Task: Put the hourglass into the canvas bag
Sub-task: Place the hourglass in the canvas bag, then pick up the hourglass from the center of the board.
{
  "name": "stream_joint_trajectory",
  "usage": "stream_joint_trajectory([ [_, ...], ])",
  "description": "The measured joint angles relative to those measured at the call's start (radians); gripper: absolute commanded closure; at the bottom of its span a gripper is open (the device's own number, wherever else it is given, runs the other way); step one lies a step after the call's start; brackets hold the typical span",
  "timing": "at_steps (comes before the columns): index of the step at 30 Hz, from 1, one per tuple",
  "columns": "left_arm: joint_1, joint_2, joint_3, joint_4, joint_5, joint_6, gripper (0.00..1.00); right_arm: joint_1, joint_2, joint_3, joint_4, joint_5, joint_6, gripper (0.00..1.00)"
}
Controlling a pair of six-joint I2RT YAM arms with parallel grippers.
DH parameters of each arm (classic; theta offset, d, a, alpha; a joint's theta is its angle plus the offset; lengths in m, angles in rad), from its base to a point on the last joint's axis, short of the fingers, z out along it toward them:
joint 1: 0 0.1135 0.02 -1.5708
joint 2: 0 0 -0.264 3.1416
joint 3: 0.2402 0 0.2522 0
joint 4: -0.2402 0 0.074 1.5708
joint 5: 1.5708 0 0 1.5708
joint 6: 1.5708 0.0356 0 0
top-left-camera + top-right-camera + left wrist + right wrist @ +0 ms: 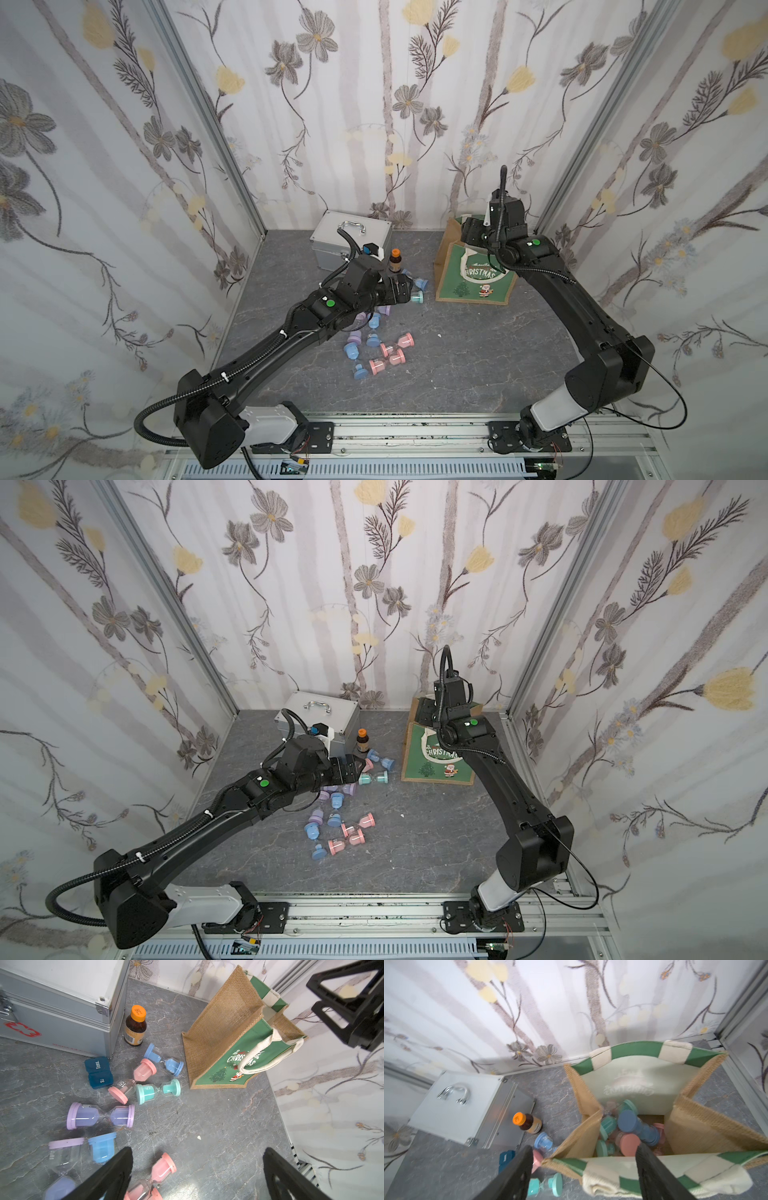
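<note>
1. In both top views the canvas bag [473,286] stands upright on the desk [436,374]. Loose hourglasses [405,341] lie scattered on their sides to the left of the bag. A metal case [328,232] stands further left of the bag.
2. In the left wrist view the left pincer [197,1150] gapes wide and grips nothing. It hovers over the loose hourglasses beside the bag. A brown bottle [135,1026] stands between the case and the bag.
3. In the right wrist view the right pincer [584,1147] is spread apart and empty, directly above the bag's open mouth. Piled hourglasses [627,1121] in blue, teal and pink lie inside the bag.
</note>
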Motion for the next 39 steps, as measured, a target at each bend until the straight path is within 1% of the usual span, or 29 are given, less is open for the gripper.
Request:
stream_joint_trajectory([
  [3,0.003,-0.064,-0.03,-0.012,-0.003,-0.05,0.0,0.093,-0.046,-0.085,0.014,-0.007,-0.026,0.23],
  [6,0.003,-0.128,-0.06,-0.023,-0.016,-0.111,0.0,0.185,-0.056,-0.16,0.032,-0.022,-0.066,0.22],
  [10,0.005,-0.206,-0.111,-0.045,-0.04,-0.204,0.0,0.283,-0.006,-0.216,0.064,-0.029,-0.135,0.24],
  [12,0.005,-0.227,-0.128,-0.053,-0.048,-0.249,0.0,0.303,0.045,-0.224,0.076,-0.043,-0.16,0.24],
  [16,0.006,-0.227,-0.128,-0.067,-0.058,-0.327,0.0,0.311,0.155,-0.222,0.112,-0.055,-0.203,0.24],
  [20,0.008,-0.181,-0.071,-0.106,-0.059,-0.382,0.0,0.311,0.264,-0.172,0.14,-0.063,-0.248,0.24],
  [24,0.008,-0.124,0.004,-0.133,-0.056,-0.412,0.0,0.3,0.371,-0.109,0.171,-0.088,-0.28,0.23],
  [27,0.008,-0.103,0.029,-0.137,-0.048,-0.424,0.0,0.282,0.431,-0.074,0.183,-0.106,-0.292,0.23],
  [32,0.009,-0.1,0.031,-0.137,-0.036,-0.436,0.0,0.261,0.488,-0.066,0.196,-0.13,-0.302,0.23],
  [39,0.009,-0.114,-0.01,-0.118,-0.033,-0.447,0.0,0.256,0.506,-0.108,0.239,-0.168,-0.301,0.23],
])
